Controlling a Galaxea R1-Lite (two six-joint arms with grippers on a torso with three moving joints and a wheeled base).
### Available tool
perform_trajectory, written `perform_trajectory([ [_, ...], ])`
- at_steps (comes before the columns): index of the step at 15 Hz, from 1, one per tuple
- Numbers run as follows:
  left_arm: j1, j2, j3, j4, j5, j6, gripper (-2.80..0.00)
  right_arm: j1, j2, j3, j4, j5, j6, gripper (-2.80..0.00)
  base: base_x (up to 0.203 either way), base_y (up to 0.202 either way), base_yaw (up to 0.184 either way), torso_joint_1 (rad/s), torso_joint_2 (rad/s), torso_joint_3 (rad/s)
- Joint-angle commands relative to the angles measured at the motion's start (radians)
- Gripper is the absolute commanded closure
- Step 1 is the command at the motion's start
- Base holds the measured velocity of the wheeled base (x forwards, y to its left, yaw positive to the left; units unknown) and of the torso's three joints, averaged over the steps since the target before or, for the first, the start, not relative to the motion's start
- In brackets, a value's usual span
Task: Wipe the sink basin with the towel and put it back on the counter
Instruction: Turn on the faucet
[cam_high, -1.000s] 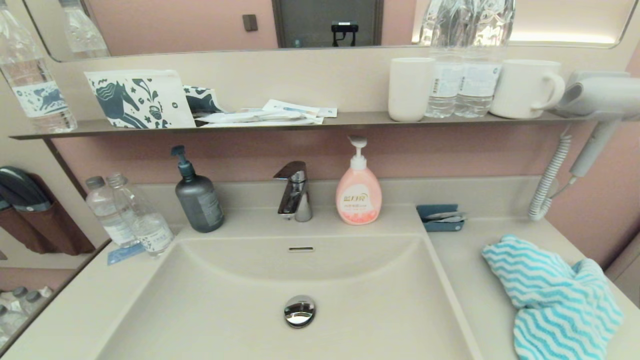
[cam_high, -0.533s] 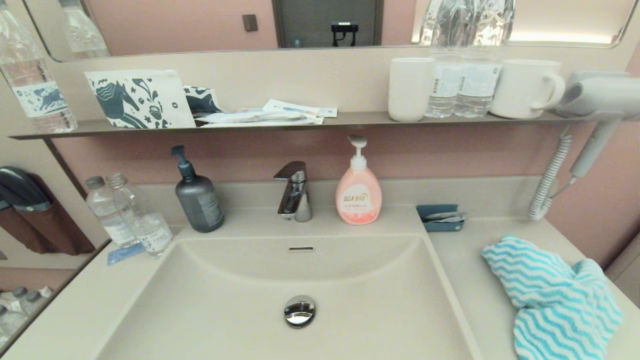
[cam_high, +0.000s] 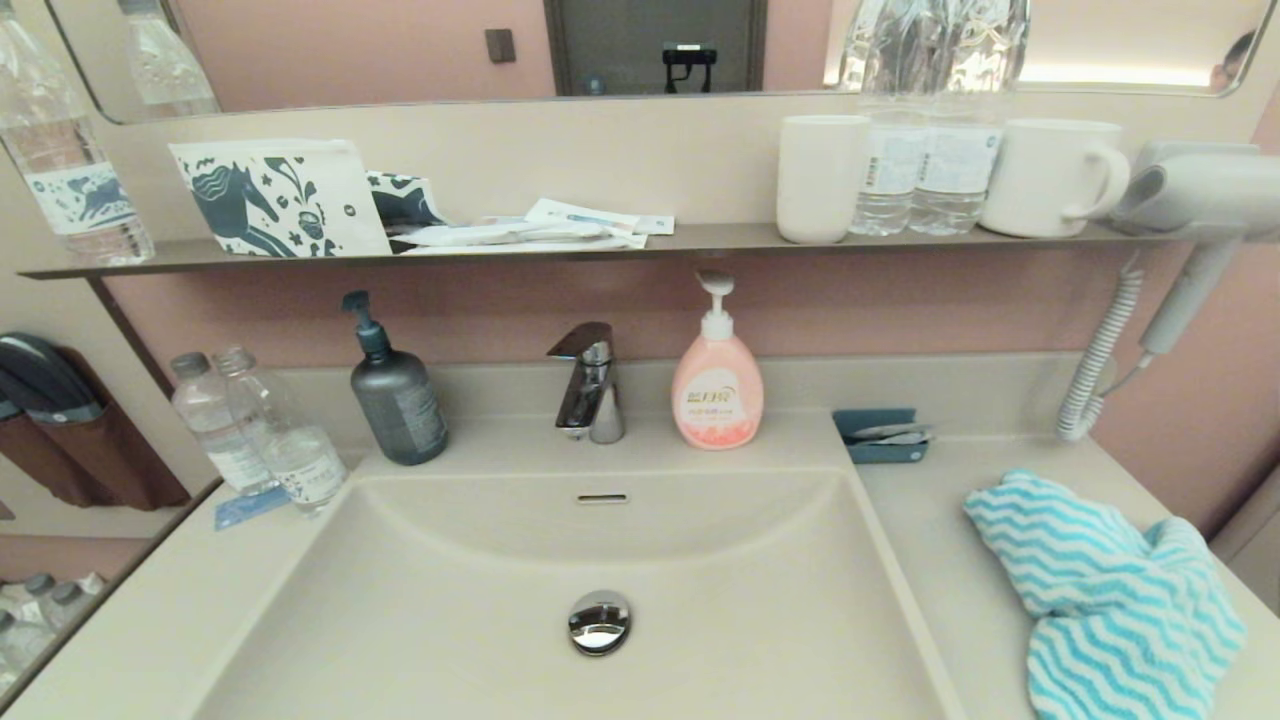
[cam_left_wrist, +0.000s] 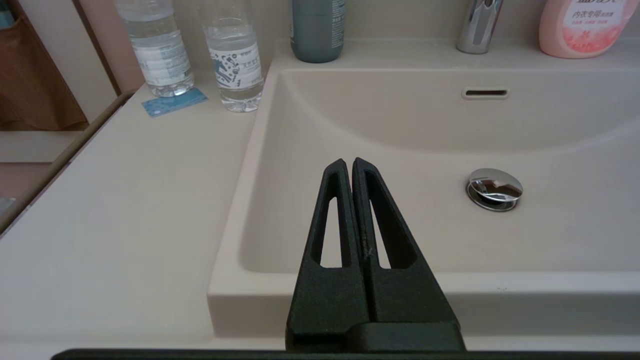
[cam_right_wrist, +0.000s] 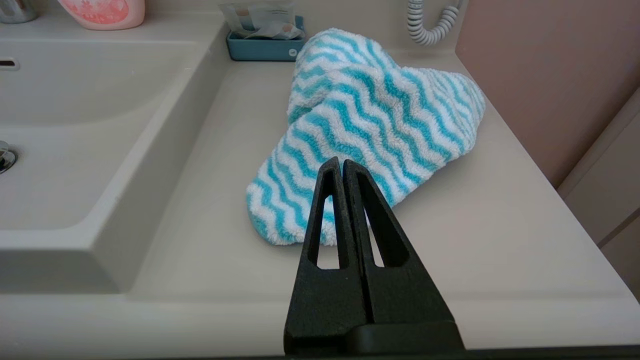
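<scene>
The turquoise and white zigzag towel (cam_high: 1100, 590) lies crumpled on the beige counter (cam_high: 935, 540) to the right of the sink basin (cam_high: 480, 600). In the right wrist view the towel (cam_right_wrist: 370, 120) sits just beyond my right gripper (cam_right_wrist: 342, 161), which is shut and empty, held back near the counter's front edge. My left gripper (cam_left_wrist: 347, 161) is shut and empty too, hanging in front of the basin's near left corner (cam_left_wrist: 260, 215), with the chrome drain plug (cam_left_wrist: 494, 187) off to one side. Neither arm shows in the head view.
Behind the basin stand a chrome tap (cam_high: 588, 385), a grey pump bottle (cam_high: 397, 395) and a pink soap bottle (cam_high: 716, 385). Two water bottles (cam_high: 255, 430) stand at the left, a small blue tray (cam_high: 882, 435) near the towel. A hair dryer (cam_high: 1195, 215) hangs at the right wall.
</scene>
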Motion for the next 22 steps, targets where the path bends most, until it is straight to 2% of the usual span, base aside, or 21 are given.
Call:
perform_trajectory([
  [1,0.000,0.001,0.000,0.000,0.001,0.001,0.00,0.000,0.001,0.000,0.000,0.000,0.000,0.00,0.000,0.000,0.000,0.000,0.00,0.000],
  [7,0.000,0.001,0.001,-0.007,-0.001,0.001,0.00,0.000,0.001,0.000,0.000,0.000,0.000,0.00,0.000,0.000,0.000,0.000,0.00,0.000],
  [8,0.000,0.001,-0.015,-0.007,-0.001,0.001,0.00,0.000,0.001,0.000,0.000,0.000,0.000,0.00,0.000,0.000,0.000,0.000,0.00,0.000],
  [10,-0.005,0.035,-0.119,0.011,-0.002,-0.001,0.00,0.000,0.001,0.000,0.000,0.000,0.000,0.00,0.000,0.000,0.000,0.000,0.00,0.000],
  [15,-0.006,0.328,-0.347,0.024,-0.061,0.007,0.00,0.000,0.001,0.000,0.000,0.000,0.000,0.00,0.000,0.000,0.000,0.000,0.00,0.000],
  [19,-0.007,0.600,-0.459,0.018,-0.129,0.049,0.00,0.000,0.001,0.000,0.000,0.000,0.000,0.00,0.000,0.000,0.000,0.000,0.00,0.000],
  [22,-0.048,0.770,-0.524,0.003,-0.175,0.059,0.00,0.000,0.001,0.000,0.000,0.000,0.000,0.00,0.000,0.000,0.000,0.000,0.00,0.000],
])
